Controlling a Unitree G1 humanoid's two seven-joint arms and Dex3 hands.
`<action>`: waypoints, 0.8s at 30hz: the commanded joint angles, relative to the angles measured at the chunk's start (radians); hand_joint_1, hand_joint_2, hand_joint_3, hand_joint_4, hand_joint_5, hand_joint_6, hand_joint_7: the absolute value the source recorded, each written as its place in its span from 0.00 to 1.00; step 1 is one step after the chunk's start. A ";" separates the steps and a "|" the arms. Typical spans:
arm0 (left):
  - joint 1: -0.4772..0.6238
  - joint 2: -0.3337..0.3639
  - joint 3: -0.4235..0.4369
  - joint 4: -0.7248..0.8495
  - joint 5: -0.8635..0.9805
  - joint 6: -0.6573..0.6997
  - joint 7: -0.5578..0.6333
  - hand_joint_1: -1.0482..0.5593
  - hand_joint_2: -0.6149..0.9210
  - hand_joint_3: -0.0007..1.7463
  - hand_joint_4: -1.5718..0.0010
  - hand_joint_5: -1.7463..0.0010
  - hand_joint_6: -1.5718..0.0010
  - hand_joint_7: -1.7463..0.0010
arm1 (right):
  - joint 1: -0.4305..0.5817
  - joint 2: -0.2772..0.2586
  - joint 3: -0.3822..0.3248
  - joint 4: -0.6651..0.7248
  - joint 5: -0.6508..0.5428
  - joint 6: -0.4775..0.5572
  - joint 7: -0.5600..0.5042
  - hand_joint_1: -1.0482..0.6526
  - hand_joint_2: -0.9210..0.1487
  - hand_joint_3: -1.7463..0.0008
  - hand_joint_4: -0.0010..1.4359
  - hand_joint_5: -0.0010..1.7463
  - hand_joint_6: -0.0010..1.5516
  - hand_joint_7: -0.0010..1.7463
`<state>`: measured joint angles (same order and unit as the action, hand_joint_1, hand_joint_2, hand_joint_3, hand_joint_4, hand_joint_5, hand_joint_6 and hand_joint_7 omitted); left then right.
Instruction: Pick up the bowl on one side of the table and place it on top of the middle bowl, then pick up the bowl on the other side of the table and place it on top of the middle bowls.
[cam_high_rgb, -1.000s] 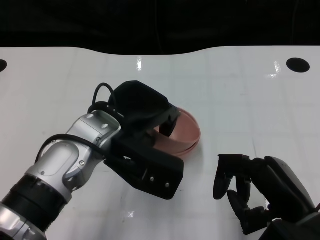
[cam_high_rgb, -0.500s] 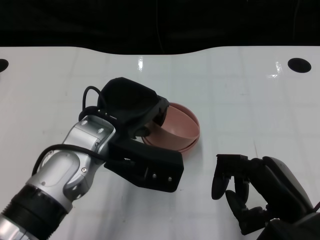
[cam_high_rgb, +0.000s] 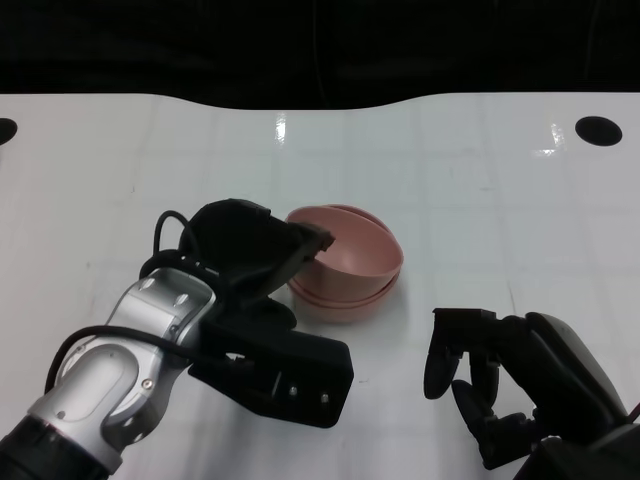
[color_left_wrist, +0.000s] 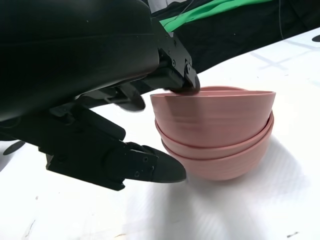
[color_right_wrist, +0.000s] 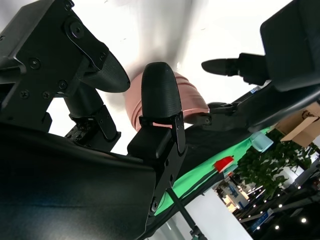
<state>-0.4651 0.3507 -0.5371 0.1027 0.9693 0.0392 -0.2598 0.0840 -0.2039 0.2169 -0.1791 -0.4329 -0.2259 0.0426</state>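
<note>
My left hand (cam_high_rgb: 262, 262) is sitting at the left of the table (cam_high_rgb: 480, 180), right beside the stack of pink bowls (cam_high_rgb: 348, 268). Its fingers are spread apart and gripping nothing. In the left wrist view one upper fingertip (color_left_wrist: 186, 80) is lying at the rim of the top bowl (color_left_wrist: 215, 117), touching or nearly touching it; I cannot tell which. The lower finger (color_left_wrist: 150, 167) is reaching toward the bottom of the stack but standing clear of it.

The bowls are resting near the middle of the table, three nested one in another as the left wrist view is showing them. The top bowl is sitting tilted in the stack, its rim higher on the side nearest my left hand. The lowest bowl (color_left_wrist: 220, 167) is sitting on the white tabletop.

My right hand (cam_high_rgb: 500, 375) is hanging at the lower right, well apart from the bowls. Its fingers are curling downward and inward with nothing between them. In the right wrist view the pink stack (color_right_wrist: 165, 102) is showing partly hidden behind my own fingers (color_right_wrist: 160, 90).

Two dark round holes (cam_high_rgb: 598, 129) are showing near the far corners of the table.
</note>
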 joint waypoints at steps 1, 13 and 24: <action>0.067 0.025 0.052 -0.072 -0.026 -0.006 0.051 0.14 1.00 0.20 0.94 0.98 0.93 1.00 | -0.001 -0.017 -0.011 -0.001 0.009 -0.004 0.007 0.57 0.74 0.04 0.67 1.00 0.53 0.88; 0.224 0.040 0.184 -0.229 -0.108 -0.056 0.142 0.13 1.00 0.21 1.00 1.00 1.00 1.00 | 0.003 -0.019 -0.016 0.004 0.015 -0.012 0.012 0.58 0.75 0.04 0.67 1.00 0.53 0.89; 0.390 0.048 0.333 -0.258 -0.310 -0.244 0.274 0.25 1.00 0.16 0.87 0.92 0.88 0.95 | 0.004 -0.021 -0.015 0.003 0.018 -0.017 0.016 0.59 0.74 0.04 0.66 1.00 0.52 0.89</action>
<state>-0.1185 0.3925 -0.2384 -0.1386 0.7038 -0.1728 -0.0222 0.0851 -0.2102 0.2082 -0.1747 -0.4232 -0.2366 0.0555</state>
